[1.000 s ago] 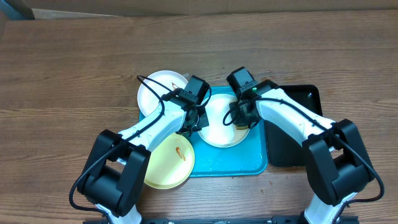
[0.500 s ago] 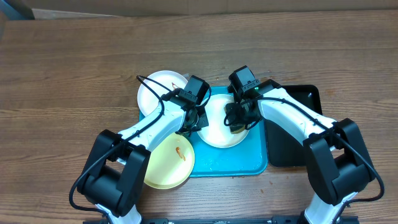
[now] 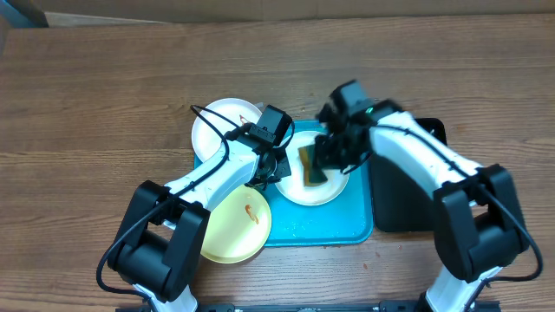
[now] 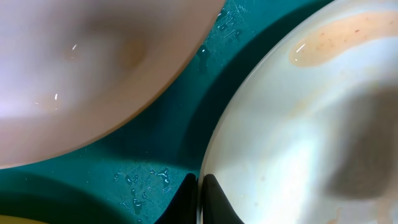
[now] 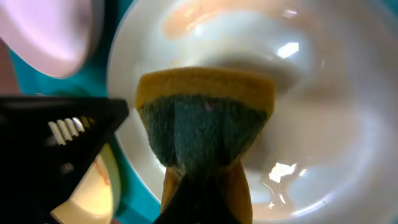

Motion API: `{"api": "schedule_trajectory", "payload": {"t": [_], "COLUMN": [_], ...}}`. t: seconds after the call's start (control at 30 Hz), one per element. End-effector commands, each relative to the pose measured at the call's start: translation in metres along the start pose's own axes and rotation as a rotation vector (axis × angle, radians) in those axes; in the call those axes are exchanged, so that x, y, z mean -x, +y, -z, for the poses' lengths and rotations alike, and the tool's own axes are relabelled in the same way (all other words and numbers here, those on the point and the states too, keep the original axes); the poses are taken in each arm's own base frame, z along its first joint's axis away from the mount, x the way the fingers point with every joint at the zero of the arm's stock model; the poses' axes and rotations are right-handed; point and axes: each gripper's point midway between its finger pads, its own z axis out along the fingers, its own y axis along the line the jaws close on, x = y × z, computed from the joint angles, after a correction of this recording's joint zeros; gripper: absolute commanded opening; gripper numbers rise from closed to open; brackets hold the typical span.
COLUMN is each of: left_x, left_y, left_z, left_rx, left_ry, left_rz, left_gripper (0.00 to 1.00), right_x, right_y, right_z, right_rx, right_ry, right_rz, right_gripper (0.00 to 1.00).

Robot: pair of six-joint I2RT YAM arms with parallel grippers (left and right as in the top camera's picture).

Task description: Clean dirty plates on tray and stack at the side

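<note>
The turquoise tray (image 3: 334,227) holds a white plate (image 3: 295,184) at its middle. My left gripper (image 3: 270,172) (image 4: 199,194) is shut on that plate's (image 4: 292,130) left rim. An orange smear (image 4: 336,38) shows near the plate's far edge. My right gripper (image 3: 329,156) (image 5: 205,190) is shut on a yellow-and-green sponge (image 3: 312,165) (image 5: 205,121), which hangs over the same plate (image 5: 317,106). A second white plate (image 3: 221,130) lies at the tray's upper left. A pale yellow plate (image 3: 230,234) with an orange smear overlaps the tray's lower left corner.
A black tray (image 3: 403,186) lies right of the turquoise one, under my right arm. The left gripper's black body (image 5: 56,134) shows in the right wrist view. Water drops (image 4: 146,180) dot the tray floor (image 4: 168,134). Brown wooden table (image 3: 95,104) lies all around.
My right gripper has risen and tilted, so the sponge now shows over the middle plate. The left gripper has kept its hold on the rim.
</note>
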Motion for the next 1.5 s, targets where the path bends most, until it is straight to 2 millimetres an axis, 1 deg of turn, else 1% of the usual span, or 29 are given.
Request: {"api": "schedule_trajectory", "payload": {"t": [0.0,0.07,0.13,0.2,0.27,0.37,0.5,0.57,0.7,0.77,0.8,0.83,0.87,0.9,0.93,0.97,1.03,1.07,1.13,1.2,1.23,1.27,1.3,1.33,1.4,1.43,1.47], "left_x": [0.006,0.006,0.006,0.006,0.006,0.006,0.006,0.006,0.006,0.006,0.006,0.006,0.006,0.007,0.007,0.007,0.007,0.007,0.007,0.007,0.007,0.007,0.007,0.007,0.005,0.004,0.002], "left_y": [0.002,0.002,0.002,0.002,0.002,0.002,0.002,0.002,0.002,0.002,0.001,0.001,0.001,0.001,0.001,0.001,0.001,0.001,0.001,0.001,0.001,0.001,0.001,0.001,0.0,0.0,-0.001], "left_z": [0.004,0.004,0.004,0.004,0.004,0.004,0.004,0.004,0.004,0.004,0.004,0.004,0.004,0.004,0.004,0.004,0.004,0.004,0.004,0.004,0.004,0.004,0.004,0.004,0.002,0.001,-0.001], "left_rx": [0.002,0.002,0.001,0.001,0.001,0.001,0.001,0.001,0.001,0.0,-0.001,-0.002,-0.002,-0.003,-0.003,-0.004,-0.004,-0.003,-0.003,-0.003,-0.003,-0.003,-0.003,-0.003,0.0,0.001,0.003], "left_ry": [-0.018,-0.018,-0.018,-0.018,-0.018,-0.018,-0.018,-0.018,-0.018,-0.019,-0.02,-0.021,-0.021,-0.022,-0.023,-0.023,-0.023,-0.023,-0.023,-0.023,-0.023,-0.023,-0.023,-0.023,-0.019,-0.017,-0.013], "left_rz": [0.004,0.004,0.004,0.004,0.004,0.004,0.004,0.004,0.004,0.004,0.004,0.003,0.004,0.004,0.004,0.004,0.004,0.003,0.003,0.003,0.003,0.003,0.003,0.003,0.0,-0.003,-0.007], "left_gripper": [0.05,0.06,0.07,0.07,0.08,0.09,0.09,0.09,0.09,0.1,0.1,0.11,0.11,0.13,0.15,0.18,0.25,0.29,0.35,0.4,0.41,0.42,0.42,0.43,0.44,0.45,0.45], "right_x": [0.022,0.019,0.016,0.008,0.001,-0.008,-0.02,-0.025,-0.026,-0.026,-0.026,-0.026,-0.025,-0.024,-0.023,-0.02,-0.013,-0.009,0.001,0.01,0.015,0.018,0.022,0.023,0.02,0.017,0.012], "right_y": [0.0,-0.026,-0.053,-0.085,-0.111,-0.142,-0.173,-0.187,-0.194,-0.196,-0.196,-0.196,-0.196,-0.196,-0.195,-0.194,-0.191,-0.19,-0.191,-0.195,-0.2,-0.204,-0.212,-0.22,-0.237,-0.244,-0.251], "right_z": [0.05,0.071,0.084,0.095,0.103,0.11,0.107,0.103,0.091,0.088,0.087,0.087,0.087,0.087,0.087,0.086,0.089,0.094,0.11,0.131,0.143,0.152,0.164,0.175,0.187,0.191,0.195], "right_rx": [0.04,-0.039,-0.12,-0.218,-0.304,-0.4,-0.505,-0.564,-0.569,-0.569,-0.569,-0.568,-0.565,-0.562,-0.557,-0.544,-0.526,-0.524,-0.522,-0.52,-0.519,-0.519,-0.519,-0.519,-0.515,-0.511,-0.506], "right_ry": [-0.062,-0.046,-0.037,-0.023,-0.013,-0.002,-0.004,-0.011,-0.024,-0.027,-0.029,-0.031,-0.034,-0.037,-0.043,-0.052,-0.072,-0.087,-0.12,-0.163,-0.192,-0.212,-0.247,-0.275,-0.309,-0.314,-0.315], "right_rz": [0.034,-0.026,-0.087,-0.153,-0.2,-0.252,-0.354,-0.389,-0.385,-0.384,-0.384,-0.384,-0.383,-0.385,-0.387,-0.385,-0.386,-0.388,-0.401,-0.43,-0.45,-0.468,-0.493,-0.529,-0.598,-0.621,-0.648], "right_gripper": [0.04,0.04,0.04,0.04,0.04,0.04,0.04,0.04,0.04,0.04,0.05,0.2,0.39,0.63,0.8,0.85,0.86,0.86,0.86,0.88,0.88,0.88,0.88,0.88,0.89,0.93,1.0]}}
